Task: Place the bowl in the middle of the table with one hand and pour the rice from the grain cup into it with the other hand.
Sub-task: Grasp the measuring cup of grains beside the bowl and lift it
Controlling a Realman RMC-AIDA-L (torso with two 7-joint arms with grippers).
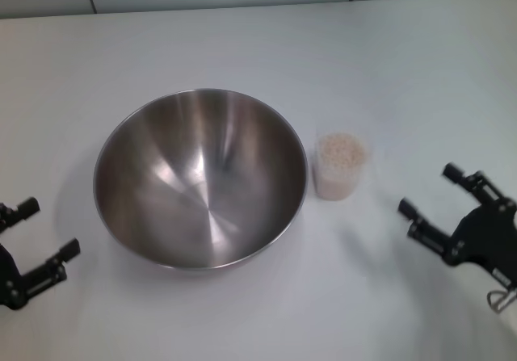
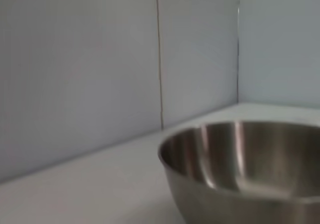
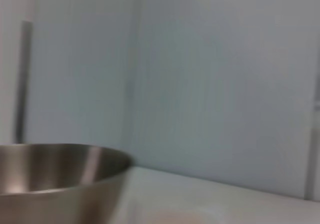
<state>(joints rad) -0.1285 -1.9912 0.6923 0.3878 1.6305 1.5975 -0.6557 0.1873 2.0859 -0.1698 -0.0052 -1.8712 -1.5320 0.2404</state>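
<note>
My left gripper hangs low at the left edge of the table, fingers spread wide with nothing between them, a little way off the bowl's near-left side. It isn't touching anything.

Next along is the bowl, big and shiny, upright on the white top. It is bare inside, not a grain in it. I judge it already sits close to the middle, perhaps slightly toward my left, so the placing step looks done or nearly so.

Just beside the bowl's right rim stands the grain cup, upright and filled close to the brim with rice. From the head view I can't tell whether cup and bowl touch or are a hair apart.

Furthest right is my right gripper, fingers wide apart and holding nothing, near the cup but clear of it, the gap facing the cup's way.

So the pour is the step in hand, and it hasn't begun. The next move calls for my right gripper to close in on the cup's side, grip it without squashing the thin plastic, lift it level, then tip it over the bowl.

The tabletop is smooth, plain white, and runs back to a pale panelled wall with thin seams.
</note>
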